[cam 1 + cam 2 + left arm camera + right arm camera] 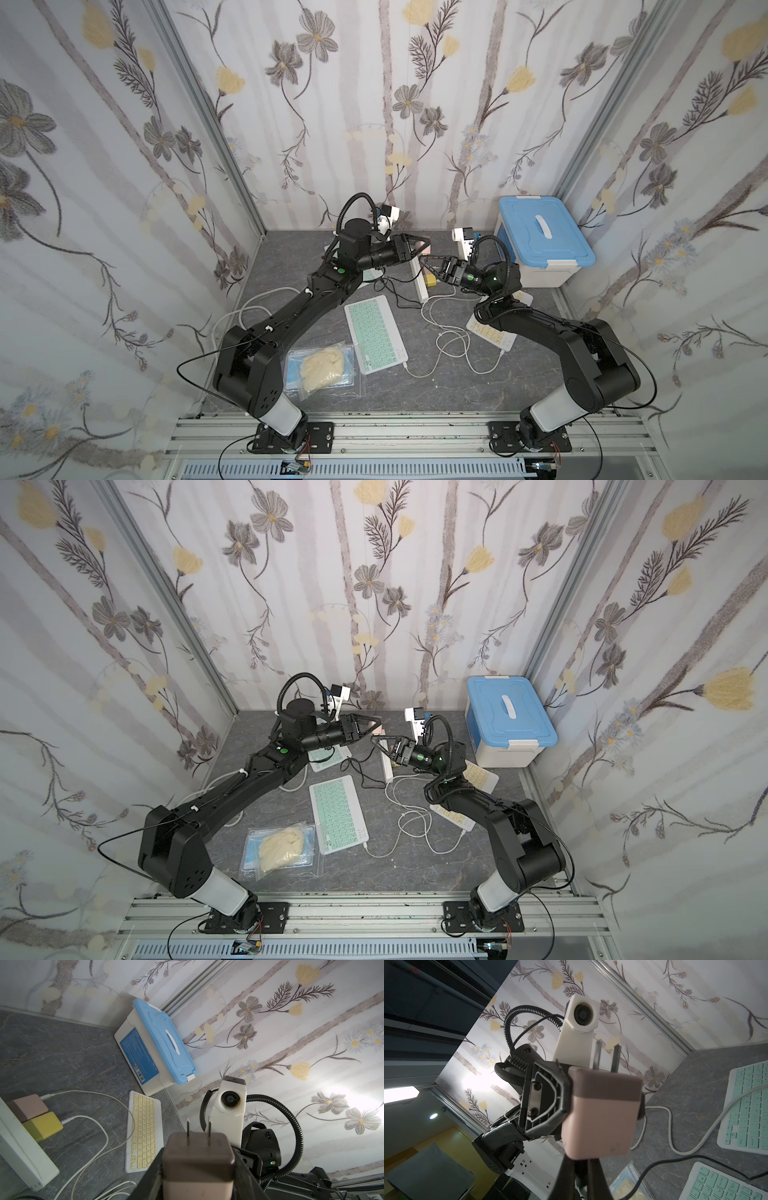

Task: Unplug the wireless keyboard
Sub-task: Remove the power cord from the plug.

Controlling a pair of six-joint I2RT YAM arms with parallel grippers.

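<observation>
Dusty-pink plastic under a brown cap: the pink-and-brown charger (602, 1118) is sitting clamped in the left gripper (422, 246), its two prongs pointing free into the air. It is therefore hanging clear of the white power strip (420, 286), not sitting in a socket. The jaws are pressing on the block's flat sides, which looks chosen to keep the pull straight.

The right gripper (424, 262) is hovering high above the table, right by the lifted charger, pinched nearly shut. It is not touching the strip.

A yellow charger (42, 1126) and a paler pink charger (27, 1106) are sitting plugged into the strip. The mint-green keyboard (374, 334) is lying mid-table, at about seven o'clock from the strip, with a white cable (404, 365) entering its corner at five o'clock. A rear mint keyboard (328, 756) is peeking from under the left arm at nine o'clock. Which keyboard the lifted charger is feeding cannot be traced.
</observation>
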